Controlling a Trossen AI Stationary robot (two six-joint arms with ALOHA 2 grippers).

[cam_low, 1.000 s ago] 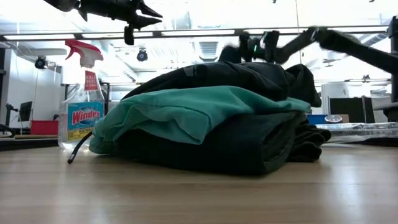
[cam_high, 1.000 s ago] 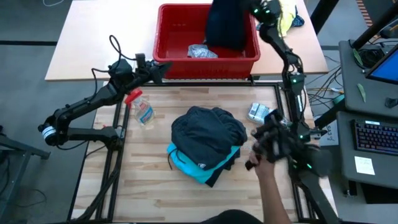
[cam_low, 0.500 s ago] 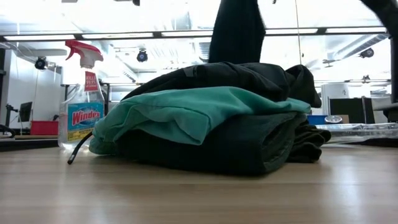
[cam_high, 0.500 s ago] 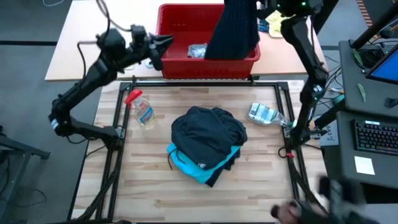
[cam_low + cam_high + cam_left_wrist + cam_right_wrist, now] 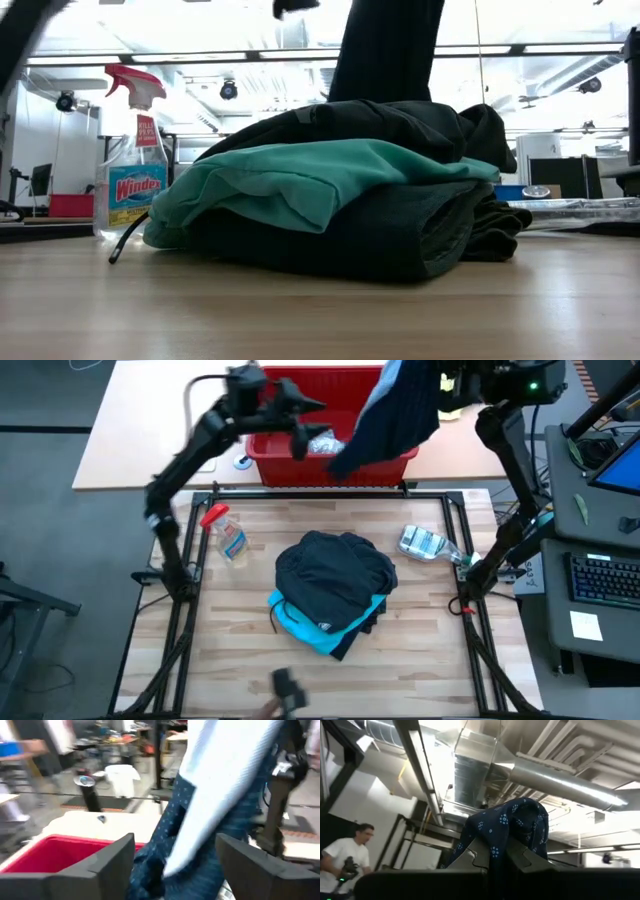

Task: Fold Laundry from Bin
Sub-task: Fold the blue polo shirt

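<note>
Your right gripper (image 5: pixel 492 854) pinches the navy dotted shirt (image 5: pixel 395 415) high above the red bin (image 5: pixel 275 455) so it hangs free, while your left gripper (image 5: pixel 172 865), fingers spread, reaches for its hem.

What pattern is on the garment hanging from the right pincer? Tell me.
Navy with tiny pale dots; the garment shows it best in the right wrist view.

bright overhead lighting, ceiling glare, motion-blurred left wrist view

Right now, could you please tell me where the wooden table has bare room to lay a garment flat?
The widest bare strip runs along the table's near edge, in front of the garment pile. A narrower patch lies between the pile and the bin. It is crowded left by the spray bottle and right by the crushed plastic bottle.
</note>
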